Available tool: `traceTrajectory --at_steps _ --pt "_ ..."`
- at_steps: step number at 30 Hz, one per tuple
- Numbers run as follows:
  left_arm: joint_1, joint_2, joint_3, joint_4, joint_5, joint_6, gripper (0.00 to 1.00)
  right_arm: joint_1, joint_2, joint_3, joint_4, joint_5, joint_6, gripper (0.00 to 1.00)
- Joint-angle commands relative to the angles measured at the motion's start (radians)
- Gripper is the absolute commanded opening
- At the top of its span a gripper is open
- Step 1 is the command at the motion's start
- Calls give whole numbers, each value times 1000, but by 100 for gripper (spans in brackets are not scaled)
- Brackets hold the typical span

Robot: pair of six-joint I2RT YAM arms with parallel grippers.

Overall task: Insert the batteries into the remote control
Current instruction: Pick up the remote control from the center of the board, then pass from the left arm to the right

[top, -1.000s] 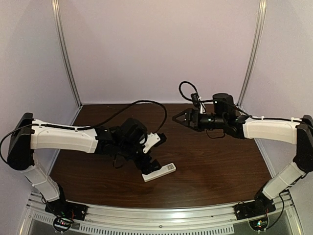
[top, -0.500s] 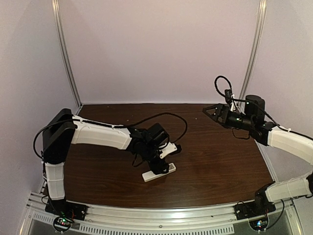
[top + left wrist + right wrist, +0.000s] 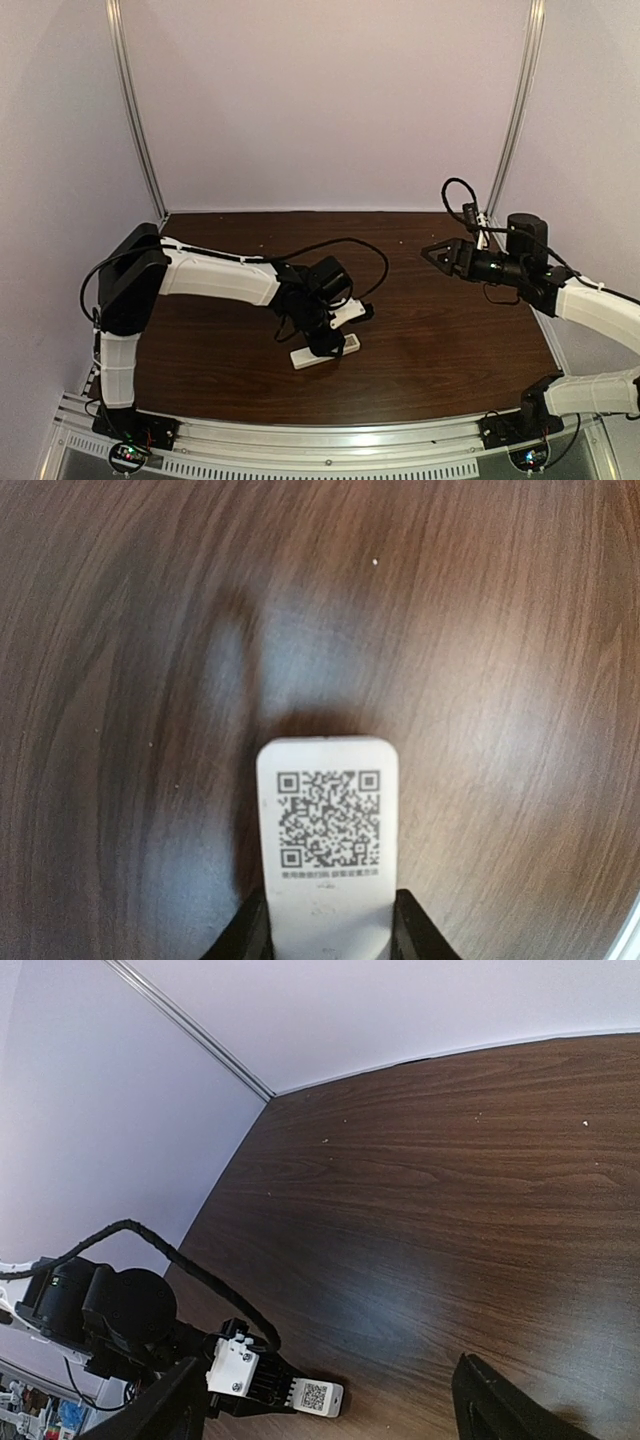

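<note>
The remote control (image 3: pixel 303 358) lies flat on the dark wooden table (image 3: pixel 440 340), near the middle of its front, with its QR-code label (image 3: pixel 328 820) facing up. The left gripper (image 3: pixel 328 932) clamps it across its width, one finger against each long side. The right gripper (image 3: pixel 432 252) hangs well apart over the table's right side, jaws spread wide.

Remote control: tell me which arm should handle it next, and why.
Left. The left gripper clamps the remote control on the table, fingers against both its sides. The right gripper hangs open and empty, raised far off to the right.
</note>
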Motion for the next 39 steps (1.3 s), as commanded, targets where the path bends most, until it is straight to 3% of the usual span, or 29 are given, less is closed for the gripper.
traceTrajectory --at_steps 1,10,21,34,39 --pt "13 -18 26 18 27 -12 19 5 -29 -16 -24 -22 -34 84" --pt "128 -324 -134 321 371 -99 7 102 -50 -3 94 -126 -36 75" --pt "139 -498 -237 672 637 -201 5 381 9 128 157 -135 -143 74" --pt "139 -538 -332 928 789 -333 5 483 96 232 244 -148 -162 59" --pt "139 -533 -343 957 794 -351 5 513 121 259 251 -152 -166 43"
